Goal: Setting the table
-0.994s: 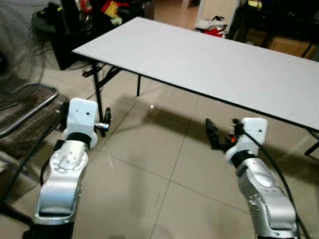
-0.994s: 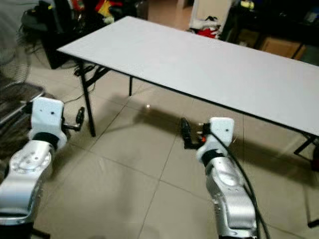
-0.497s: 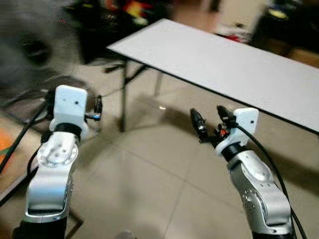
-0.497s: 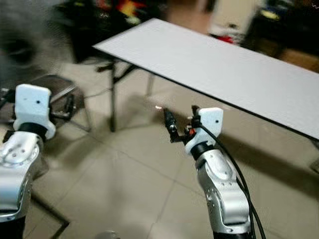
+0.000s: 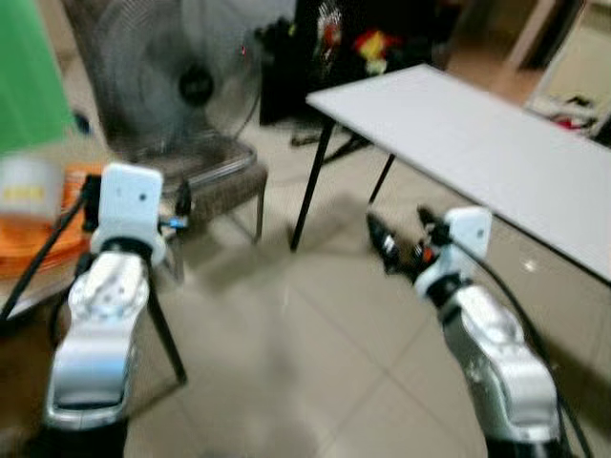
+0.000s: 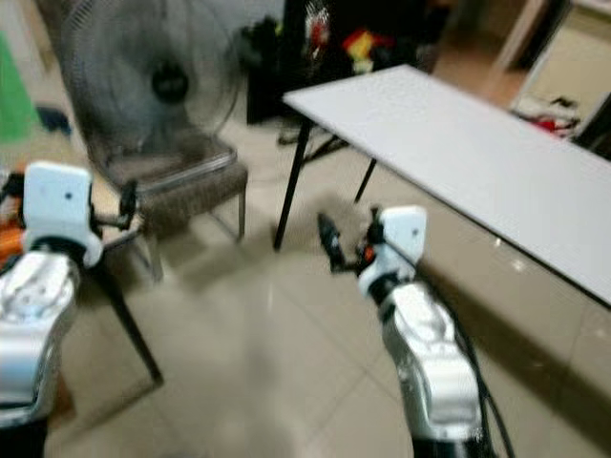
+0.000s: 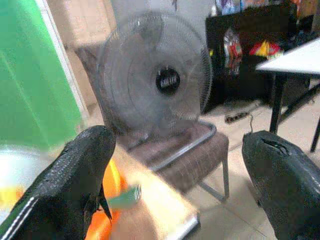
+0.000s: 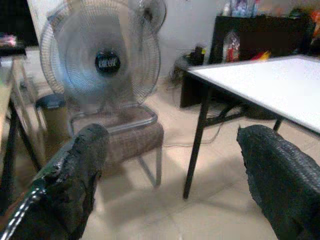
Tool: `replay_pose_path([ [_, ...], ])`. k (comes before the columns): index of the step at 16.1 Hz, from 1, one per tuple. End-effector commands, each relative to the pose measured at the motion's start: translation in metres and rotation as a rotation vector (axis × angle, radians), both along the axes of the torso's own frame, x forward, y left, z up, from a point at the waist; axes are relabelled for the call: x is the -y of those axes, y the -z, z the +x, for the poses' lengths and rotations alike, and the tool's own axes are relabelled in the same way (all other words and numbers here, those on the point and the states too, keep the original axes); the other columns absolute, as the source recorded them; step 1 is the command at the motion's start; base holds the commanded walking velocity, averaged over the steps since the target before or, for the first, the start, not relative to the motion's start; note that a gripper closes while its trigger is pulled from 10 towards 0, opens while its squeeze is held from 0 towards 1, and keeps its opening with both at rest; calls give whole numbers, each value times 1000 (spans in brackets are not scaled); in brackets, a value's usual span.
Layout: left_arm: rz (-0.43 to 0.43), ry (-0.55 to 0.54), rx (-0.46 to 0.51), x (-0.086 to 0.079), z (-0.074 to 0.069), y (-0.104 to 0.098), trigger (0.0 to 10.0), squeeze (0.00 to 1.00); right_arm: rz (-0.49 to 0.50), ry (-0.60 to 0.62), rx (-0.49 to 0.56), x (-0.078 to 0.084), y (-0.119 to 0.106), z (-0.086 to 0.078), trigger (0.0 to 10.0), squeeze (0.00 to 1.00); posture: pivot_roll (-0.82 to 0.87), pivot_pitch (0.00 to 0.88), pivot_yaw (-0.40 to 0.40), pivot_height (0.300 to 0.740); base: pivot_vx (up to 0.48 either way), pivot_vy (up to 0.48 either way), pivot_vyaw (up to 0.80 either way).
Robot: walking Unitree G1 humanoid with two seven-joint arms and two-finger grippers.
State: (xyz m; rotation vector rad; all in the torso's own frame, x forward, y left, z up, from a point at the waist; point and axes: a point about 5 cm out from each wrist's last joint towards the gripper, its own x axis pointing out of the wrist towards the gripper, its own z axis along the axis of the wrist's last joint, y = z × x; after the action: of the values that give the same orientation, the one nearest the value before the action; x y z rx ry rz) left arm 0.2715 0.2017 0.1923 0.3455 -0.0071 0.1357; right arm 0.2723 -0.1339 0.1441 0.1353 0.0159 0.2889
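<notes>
Both arms are reaching forward at waist height, and neither is carrying anything. The left claw (image 7: 170, 165) is standing with its fingers wide apart, nothing between them; the right claw (image 5: 401, 234) is gaping the same way, touching nothing.

Just beside the left claw, a low wooden worktop (image 7: 155, 205) is showing its corner, with something orange (image 5: 43, 239) and a pale blurred cup or mug (image 5: 29, 186) lying on it; these are too smeared to name, though they are likely the things for setting. They are lying to the left of the left claw, so that arm is much the nearer.

Beyond both claws a chair (image 6: 191, 172) is standing, with a big fan (image 8: 102, 62) on its seat.

The white worktop (image 6: 458, 143) is lying ahead and to the right of the right claw, its long axis running away to the right, bare as far as I can see.
</notes>
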Motion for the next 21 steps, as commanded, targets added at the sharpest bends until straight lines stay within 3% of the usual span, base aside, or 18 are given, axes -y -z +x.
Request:
replay_pose_path([
  [1,-13,-13,1,2,-1,1,10000,0,-35,19,16,6,-3,3,10000,0,136,0,-103,740,0,-480,800],
  [4,-30,-45,-7,1,-5,7,10000,0,-72,15,28,9,-5,8,10000,0,141,0,-119,740,0,-104,800],
  [7,-42,-60,-21,-3,-9,9,10000,0,-19,-3,25,0,-4,8,10000,0,154,0,-119,740,0,0,267],
  [8,-45,-46,-25,-4,-9,10,10000,0,48,34,-16,0,1,8,10000,0,150,0,-98,740,0,0,0],
  [12,-61,75,-52,8,2,9,10000,0,84,144,-53,8,13,-6,10000,0,111,0,13,740,0,0,0],
  [16,-84,166,-55,21,13,7,10000,0,29,163,-11,20,6,-16,10000,0,81,0,64,740,218,0,200],
  [21,-73,195,-31,32,14,8,10000,0,17,112,29,12,-2,-5,10000,0,76,0,10,740,329,0,800],
])
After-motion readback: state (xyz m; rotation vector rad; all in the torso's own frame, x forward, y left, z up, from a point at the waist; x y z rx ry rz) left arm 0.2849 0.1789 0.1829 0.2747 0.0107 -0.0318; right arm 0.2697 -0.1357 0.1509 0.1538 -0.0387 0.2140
